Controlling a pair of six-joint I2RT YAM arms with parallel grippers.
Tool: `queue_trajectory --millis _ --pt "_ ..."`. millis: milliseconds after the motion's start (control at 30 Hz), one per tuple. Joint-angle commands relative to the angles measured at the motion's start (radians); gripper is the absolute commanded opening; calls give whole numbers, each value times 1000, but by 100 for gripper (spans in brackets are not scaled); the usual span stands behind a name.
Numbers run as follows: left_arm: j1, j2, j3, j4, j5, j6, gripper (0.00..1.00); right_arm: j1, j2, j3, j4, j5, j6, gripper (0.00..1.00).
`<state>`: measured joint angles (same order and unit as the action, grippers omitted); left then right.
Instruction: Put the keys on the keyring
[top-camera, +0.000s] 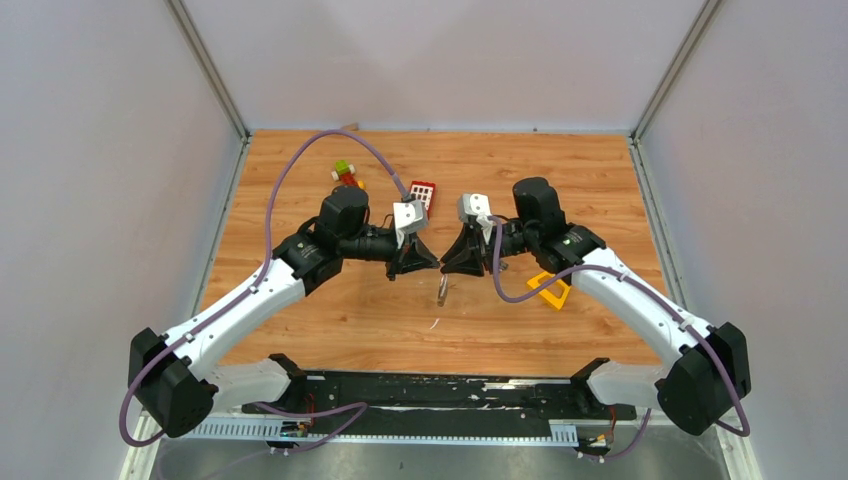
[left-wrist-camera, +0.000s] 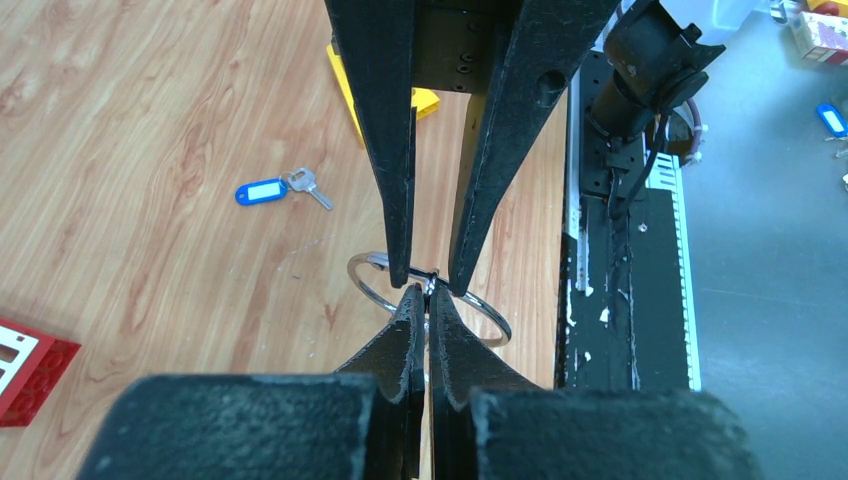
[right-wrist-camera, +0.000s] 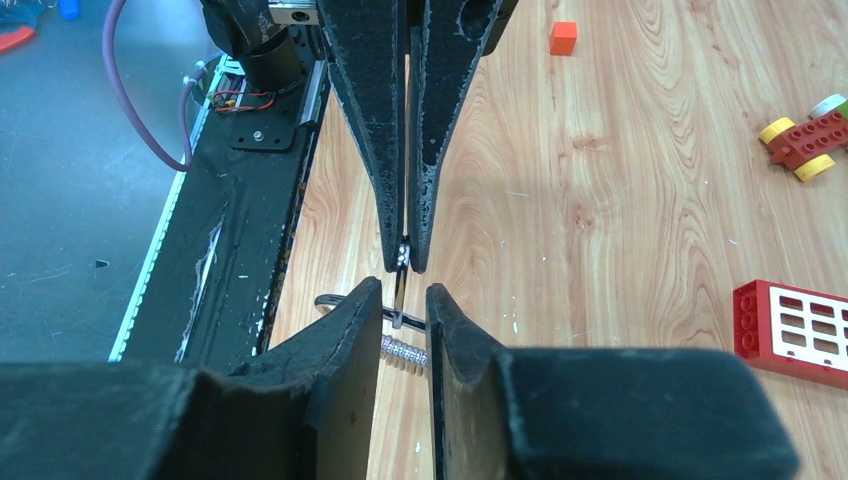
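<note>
Ring: the keyring (left-wrist-camera: 365, 294) is held up between the two grippers, over the near middle of the table (top-camera: 330, 310).
Left fingers: the left gripper (left-wrist-camera: 426, 292) has its fingers pressed together, pinching the ring's wire.
Right fingers: the right gripper (right-wrist-camera: 403, 290) shows a narrow gap, one finger on each side of the ring beside that pinch. I cannot tell whether they bear on it.
Key: one key (left-wrist-camera: 310, 186) with a blue tag (left-wrist-camera: 260, 190) lies loose on the wood, well apart from the ring (no other key shows clearly).
Done: the ring is picked up.
Left: nothing looks threaded yet, so most of the job remains.
Writing: none readable; the tag's white label looks blank, and the red brick (right-wrist-camera: 795, 320) bears no legible mark.
</note>
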<state>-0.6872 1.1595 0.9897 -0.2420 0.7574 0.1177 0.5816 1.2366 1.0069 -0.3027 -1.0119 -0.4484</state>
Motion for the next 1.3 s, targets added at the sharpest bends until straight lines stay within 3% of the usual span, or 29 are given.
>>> queue_trajectory --millis 0,500,1000,1267 --pt "-6 -26 2 39 16 -1 0 3 3 29 -1 -22 -22 23" --pt "-5 -9 10 46 25 -17 0 5 -2 26 23 -29 9 17" --pt "-5 2 12 53 30 -27 0 11 -9 23 33 -32 21 18" --pt "-6 2 7 49 28 -23 0 12 -19 20 35 -16 12 2"
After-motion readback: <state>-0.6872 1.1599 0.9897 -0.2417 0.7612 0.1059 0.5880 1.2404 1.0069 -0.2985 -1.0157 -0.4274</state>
